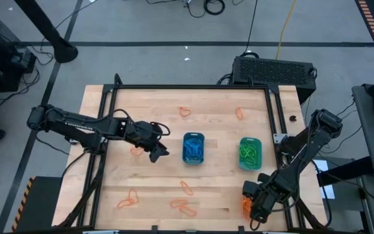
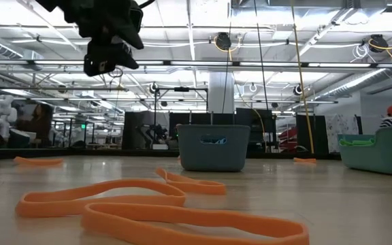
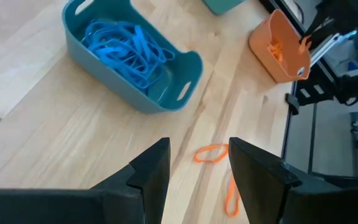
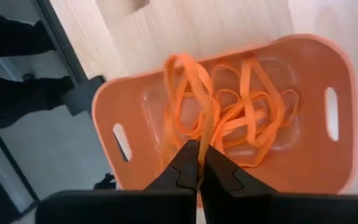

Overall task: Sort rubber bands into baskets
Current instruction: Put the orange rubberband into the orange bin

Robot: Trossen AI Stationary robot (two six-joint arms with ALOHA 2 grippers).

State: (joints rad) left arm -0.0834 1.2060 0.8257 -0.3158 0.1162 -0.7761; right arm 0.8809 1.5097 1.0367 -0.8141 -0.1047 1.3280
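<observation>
My right gripper (image 4: pixel 199 149) is shut on an orange rubber band above the orange basket (image 4: pixel 328 68), which holds several orange bands and stands at the table's near right corner (image 1: pixel 246 207). My left gripper (image 1: pixel 162 142) is open and empty, above the table just left of the blue basket (image 1: pixel 193 148), which is full of blue bands (image 3: pixel 126 43). Its fingers frame a loose orange band (image 3: pixel 211 153) lying on the wood below. The green basket (image 1: pixel 250 153) holds green bands. My right gripper pinches one orange rubber band (image 4: pixel 209 127) between its two fingertips. The fingers point down from above. The band's loop (image 4: pixel 180 68) hangs below them into the orange basket, among the bands lying there.
Loose orange bands lie on the table: at the far side (image 1: pixel 185 111) (image 1: pixel 239 113), under the left arm (image 1: pixel 137 151) and along the near edge (image 1: pixel 127 200) (image 1: pixel 186 188). A black frame (image 1: pixel 193 87) borders the table.
</observation>
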